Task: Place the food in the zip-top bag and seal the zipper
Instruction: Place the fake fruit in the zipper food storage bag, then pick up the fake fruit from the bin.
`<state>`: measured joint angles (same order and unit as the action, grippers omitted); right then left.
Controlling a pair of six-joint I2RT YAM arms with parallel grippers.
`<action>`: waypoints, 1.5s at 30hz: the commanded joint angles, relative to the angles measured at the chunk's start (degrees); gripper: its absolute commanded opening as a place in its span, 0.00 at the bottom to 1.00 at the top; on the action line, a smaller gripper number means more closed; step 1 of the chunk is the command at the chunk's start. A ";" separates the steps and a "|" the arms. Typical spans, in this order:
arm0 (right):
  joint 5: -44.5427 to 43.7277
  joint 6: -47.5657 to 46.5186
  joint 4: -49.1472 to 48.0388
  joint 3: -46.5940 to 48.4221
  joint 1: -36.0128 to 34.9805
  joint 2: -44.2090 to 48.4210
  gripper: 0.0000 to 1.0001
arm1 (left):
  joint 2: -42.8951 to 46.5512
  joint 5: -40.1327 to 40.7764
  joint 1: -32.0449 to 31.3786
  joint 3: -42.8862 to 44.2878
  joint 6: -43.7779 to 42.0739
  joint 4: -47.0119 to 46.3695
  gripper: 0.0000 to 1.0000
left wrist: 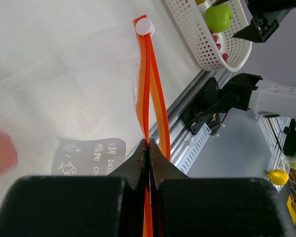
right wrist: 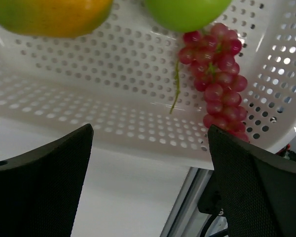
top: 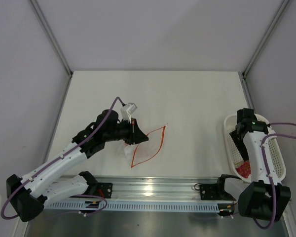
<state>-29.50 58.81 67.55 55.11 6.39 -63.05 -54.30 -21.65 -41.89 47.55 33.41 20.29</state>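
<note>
Overhead view of a white desk (top: 187, 98) with your two arms reaching out from its near edge. The task looks to be in its early part.

The zip-top bag (top: 147, 147) is held up off the desk in front of the left arm, its orange-red zipper (left wrist: 144, 84) bowed apart into a loop, so the mouth is unsealed. Your left end effector (left wrist: 149, 148) is pinched fully closed on that strip, well back from the white tab (left wrist: 144, 26) at the far end. A reddish, round fruit shows through the bag from above. The left wrist view has it, blurred, at its left edge.

The rest of the food sits in a white mesh basket (top: 277, 157) at the right side of the desk, well apart from the bag: a bunch of red grapes (right wrist: 219, 74), a green fruit (right wrist: 185, 12) and a yellow-orange fruit (right wrist: 54, 17). Your right end effector (right wrist: 150, 165) hovers over the inside of the basket with its fingers spread wide, holding nothing.

Left to do, by this reading: lift each piece out, carry it across, drop it into the mouth, then close the zipper.

Nothing stands between the open fingers and the fruit. A metal rail (top: 158, 186) runs along the near edge.
</note>
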 commanded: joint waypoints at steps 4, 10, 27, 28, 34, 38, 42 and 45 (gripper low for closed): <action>1.81 0.09 -0.92 -7.29 10.98 8.45 0.95 | 1.13 -0.24 -0.47 -0.70 -1.77 0.09 0.01; 7.42 -3.52 -4.35 -12.04 19.09 10.58 0.92 | 1.39 -0.06 -0.39 -1.32 -2.03 0.27 0.01; 6.21 0.08 -9.62 -16.87 20.06 3.82 0.91 | 2.71 -0.67 -0.39 -2.46 -1.77 -0.34 0.00; 6.20 0.17 -10.15 -17.23 20.24 1.98 0.91 | 2.62 -0.67 -0.39 -2.37 -1.77 -0.34 0.01; 5.68 0.61 -13.84 -19.69 20.24 -1.11 0.88 | 1.84 -1.03 -0.39 -1.94 -1.68 -0.78 0.01; 4.80 0.70 -16.21 -21.09 20.24 -2.86 0.82 | 1.31 -1.29 -0.39 -1.85 -1.59 -1.22 0.01; 4.97 0.43 -18.68 -22.41 20.24 -5.68 0.69 | 0.69 -1.47 -0.47 -1.76 -1.50 -1.57 0.01; 5.76 -0.36 -20.44 -23.21 20.24 -6.56 0.56 | 0.60 -1.29 -0.39 -2.11 -1.50 -1.75 0.01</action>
<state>-23.14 58.13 50.15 33.69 26.39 -67.96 -53.52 -21.89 -41.89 45.30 32.53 20.62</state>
